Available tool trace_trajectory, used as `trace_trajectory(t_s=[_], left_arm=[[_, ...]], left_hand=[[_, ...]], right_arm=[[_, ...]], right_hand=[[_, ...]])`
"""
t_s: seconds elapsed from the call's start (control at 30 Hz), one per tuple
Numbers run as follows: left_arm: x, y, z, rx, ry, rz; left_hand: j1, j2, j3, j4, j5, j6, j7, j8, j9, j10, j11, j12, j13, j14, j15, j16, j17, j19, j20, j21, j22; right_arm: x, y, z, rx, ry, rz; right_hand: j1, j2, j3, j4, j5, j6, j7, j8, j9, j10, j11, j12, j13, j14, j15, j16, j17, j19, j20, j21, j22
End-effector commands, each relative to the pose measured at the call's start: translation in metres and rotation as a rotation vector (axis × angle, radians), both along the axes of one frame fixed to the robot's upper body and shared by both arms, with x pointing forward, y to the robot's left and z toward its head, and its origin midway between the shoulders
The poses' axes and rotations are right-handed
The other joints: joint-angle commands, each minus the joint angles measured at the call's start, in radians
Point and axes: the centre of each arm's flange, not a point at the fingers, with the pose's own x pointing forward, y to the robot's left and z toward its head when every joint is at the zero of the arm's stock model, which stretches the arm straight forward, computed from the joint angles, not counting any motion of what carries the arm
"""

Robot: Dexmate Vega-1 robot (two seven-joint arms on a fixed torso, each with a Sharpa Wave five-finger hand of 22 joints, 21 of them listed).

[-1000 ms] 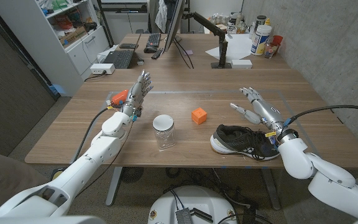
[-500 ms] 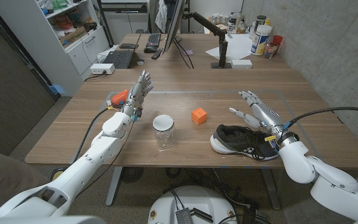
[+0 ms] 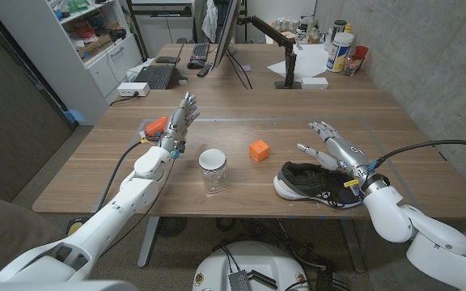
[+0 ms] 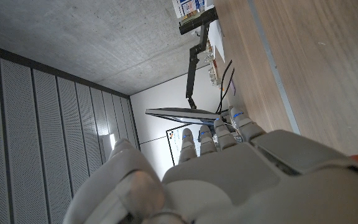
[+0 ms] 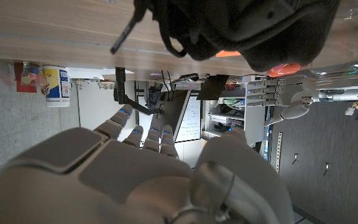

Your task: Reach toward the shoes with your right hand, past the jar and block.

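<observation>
My right hand [image 3: 336, 149] hovers, fingers [image 3: 320, 128] apart, just behind the shoe [image 3: 318, 183], probably light and floppy, best pinched at its collar.

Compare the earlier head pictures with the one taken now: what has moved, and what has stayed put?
The right hand has drifted slightly left, closer to the shoe, open and holding nothing. The left hand, jar and orange block stayed where they were.

We see a wooden tabletop [image 3: 241, 105], a grey concrete wall [image 3: 427, 56] at three o'clock, white shelves [image 3: 95, 40] at ten.
</observation>
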Motion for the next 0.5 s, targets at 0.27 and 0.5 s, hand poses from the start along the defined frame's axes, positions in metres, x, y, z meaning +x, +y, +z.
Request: trace_trajectory(t_s=[0.27, 0.5], left_arm=[[-0.0008, 0.0051, -0.0012, -0.006, -0.001, 0.003], [0.0002, 0.0062, -0.0024, -0.011, -0.001, 0.001]], left_hand=[[0.001, 0.008, -0.001, -0.006, -0.003, 0.002, 0.000, 0.002, 0.006, -0.009, -0.002, 0.002, 0.005, -0.002, 0.000, 0.006, 0.002, -0.005, 0.000, 0.007, 0.005], [0.000, 0.009, -0.001, -0.006, -0.003, 0.003, 0.000, 0.002, 0.006, -0.008, -0.003, 0.002, 0.005, -0.002, 0.000, 0.006, 0.002, -0.005, 0.001, 0.007, 0.005]], right_arm=[[-0.0053, 0.0066, -0.0089, -0.014, 0.030, -0.004], [-0.0075, 0.0075, -0.0112, -0.016, 0.041, -0.006]], right_hand=[[0.002, 0.004, 0.002, -0.003, -0.001, -0.018, 0.000, -0.002, 0.004, -0.004, -0.007, 0.009, 0.005, -0.010, -0.015, 0.005, 0.004, -0.007, 0.002, 0.005, 0.003], [0.001, 0.004, 0.003, -0.003, -0.001, -0.020, 0.001, -0.001, 0.004, -0.004, -0.007, 0.009, 0.005, -0.009, -0.015, 0.005, 0.004, -0.007, 0.003, 0.005, 0.003]])
